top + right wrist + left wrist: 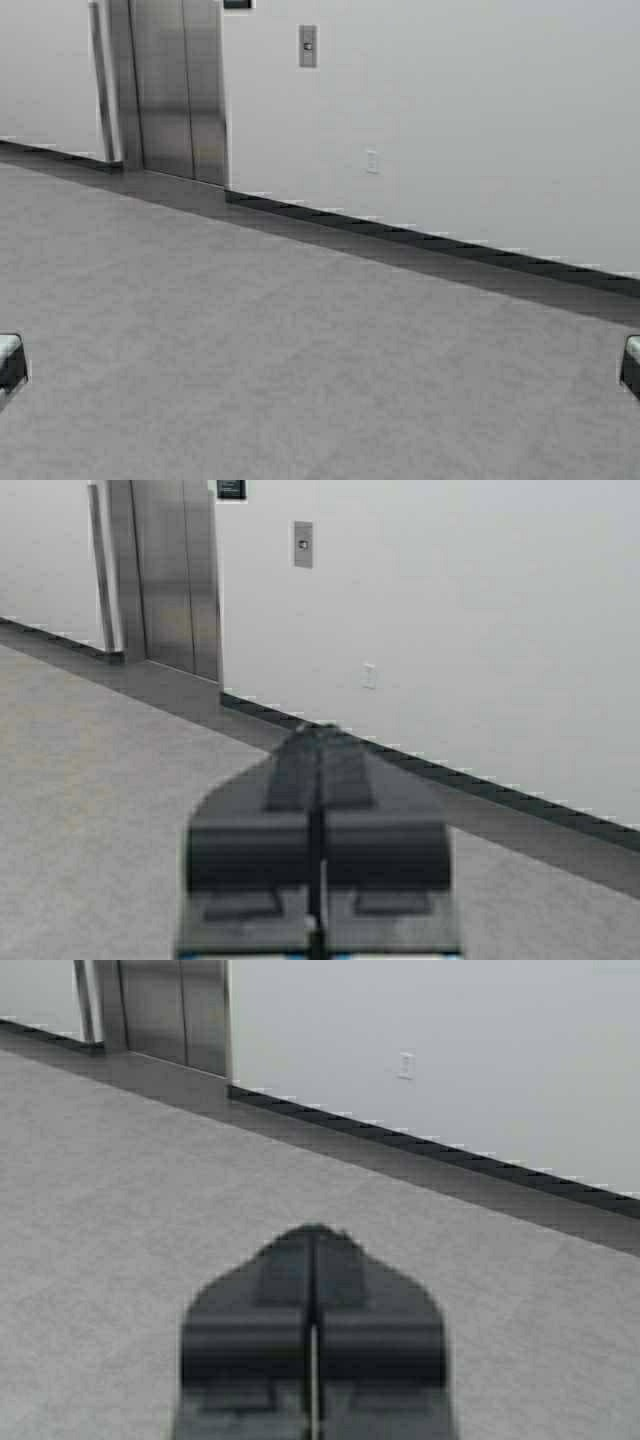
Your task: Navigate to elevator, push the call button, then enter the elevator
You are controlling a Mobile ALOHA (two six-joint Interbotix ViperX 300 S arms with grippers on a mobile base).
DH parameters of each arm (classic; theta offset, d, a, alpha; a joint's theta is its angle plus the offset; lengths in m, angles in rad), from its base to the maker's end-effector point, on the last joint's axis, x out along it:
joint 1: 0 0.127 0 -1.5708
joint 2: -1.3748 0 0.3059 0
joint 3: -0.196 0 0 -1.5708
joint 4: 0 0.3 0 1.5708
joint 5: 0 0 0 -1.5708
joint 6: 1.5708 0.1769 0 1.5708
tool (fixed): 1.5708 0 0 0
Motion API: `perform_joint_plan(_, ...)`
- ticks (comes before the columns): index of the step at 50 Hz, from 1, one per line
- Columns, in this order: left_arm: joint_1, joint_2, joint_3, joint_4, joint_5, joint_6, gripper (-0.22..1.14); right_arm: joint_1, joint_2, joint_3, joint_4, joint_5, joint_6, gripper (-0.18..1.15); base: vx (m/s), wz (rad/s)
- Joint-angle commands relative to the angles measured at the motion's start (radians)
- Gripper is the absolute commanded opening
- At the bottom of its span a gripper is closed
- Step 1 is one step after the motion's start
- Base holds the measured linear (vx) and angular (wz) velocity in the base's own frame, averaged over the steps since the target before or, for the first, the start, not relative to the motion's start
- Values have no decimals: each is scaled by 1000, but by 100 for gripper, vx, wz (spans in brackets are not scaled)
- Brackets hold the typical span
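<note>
On my wrist feeds the black left gripper point(313, 1235) and black right gripper point(318, 730) each have their fingers pressed together on nothing, held low over grey carpet point(300, 350). Beyond, up at the high view's far left, I see the elevator point(178, 85): tall brushed-steel double doors, closed along a centre seam. The call button point(308, 46) (a small dark square) sits on a steel plate on the white wall point(470, 110), just right of the doors.
</note>
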Motion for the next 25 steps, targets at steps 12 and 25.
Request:
perform_joint_plan(12,0,3,-25,3,-6,-6,3,2,14,-18,2,-9,-2,5,76,1)
perform_joint_plan(25,0,-17,-18,3,-6,-20,3,0,12,-14,0,-9,2,5,79,-8)
